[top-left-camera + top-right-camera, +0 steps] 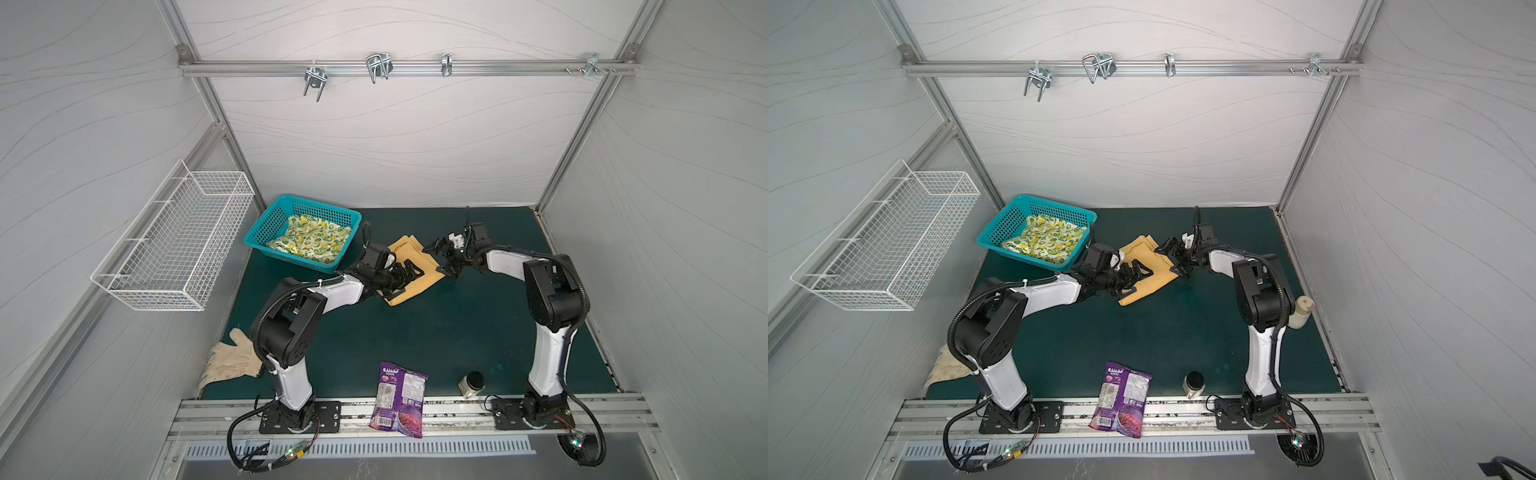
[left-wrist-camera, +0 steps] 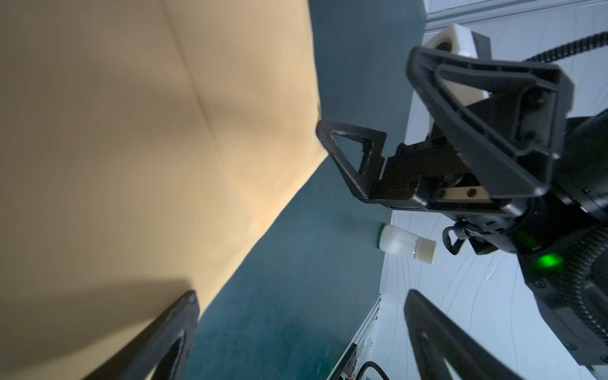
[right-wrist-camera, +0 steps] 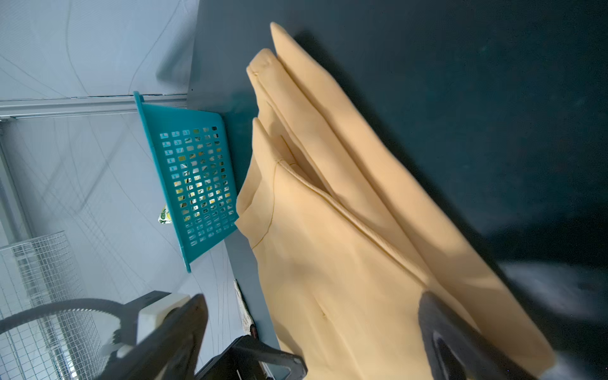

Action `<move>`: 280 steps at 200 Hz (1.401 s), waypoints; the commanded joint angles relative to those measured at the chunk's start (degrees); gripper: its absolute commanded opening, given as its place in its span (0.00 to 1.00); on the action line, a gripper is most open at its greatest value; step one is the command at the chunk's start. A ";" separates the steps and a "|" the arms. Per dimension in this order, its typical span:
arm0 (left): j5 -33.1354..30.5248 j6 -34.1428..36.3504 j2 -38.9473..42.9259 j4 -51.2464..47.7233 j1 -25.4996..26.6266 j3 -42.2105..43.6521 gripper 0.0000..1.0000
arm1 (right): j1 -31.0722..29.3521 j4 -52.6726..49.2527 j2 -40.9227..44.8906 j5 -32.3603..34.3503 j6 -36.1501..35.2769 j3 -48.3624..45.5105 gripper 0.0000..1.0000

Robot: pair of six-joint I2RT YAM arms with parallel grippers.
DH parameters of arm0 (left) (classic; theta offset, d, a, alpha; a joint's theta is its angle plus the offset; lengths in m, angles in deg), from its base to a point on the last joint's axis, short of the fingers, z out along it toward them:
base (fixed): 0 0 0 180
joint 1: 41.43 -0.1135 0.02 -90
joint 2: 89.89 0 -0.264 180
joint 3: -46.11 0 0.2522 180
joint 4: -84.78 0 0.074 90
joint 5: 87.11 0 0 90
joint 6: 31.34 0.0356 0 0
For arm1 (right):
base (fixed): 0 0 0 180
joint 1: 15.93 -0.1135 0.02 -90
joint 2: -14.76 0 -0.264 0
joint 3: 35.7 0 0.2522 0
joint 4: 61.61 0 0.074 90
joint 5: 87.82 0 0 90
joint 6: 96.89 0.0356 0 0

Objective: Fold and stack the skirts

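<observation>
The mustard-yellow skirt (image 1: 420, 258) (image 1: 1144, 249) lies folded flat on the green mat, mid-table toward the back. My left gripper (image 1: 405, 280) (image 1: 1136, 277) hovers open over its near left side; in the left wrist view the left gripper (image 2: 301, 302) holds nothing, with the yellow cloth (image 2: 131, 148) beside one finger. My right gripper (image 1: 436, 258) (image 1: 1169, 257) stands open at the skirt's right edge; in the right wrist view the right gripper (image 3: 312, 306) spreads wide just above the cloth (image 3: 329, 230). The lemon-print skirt (image 1: 309, 241) (image 1: 1044, 241) lies crumpled in the teal basket (image 1: 266, 220) (image 3: 197, 184).
A purple snack bag (image 1: 401, 399) and a small black-lidded jar (image 1: 473, 384) sit at the front edge. A cream glove (image 1: 232, 361) lies front left. A white wire basket (image 1: 178, 245) hangs on the left wall. A white bottle (image 1: 1302, 311) stands by the right wall.
</observation>
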 commanded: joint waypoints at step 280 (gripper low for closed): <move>2.71 17.96 6.52 -27.13 -9.87 -8.39 0.96 | -6.99 -0.65 14.49 6.88 -0.04 -5.05 0.99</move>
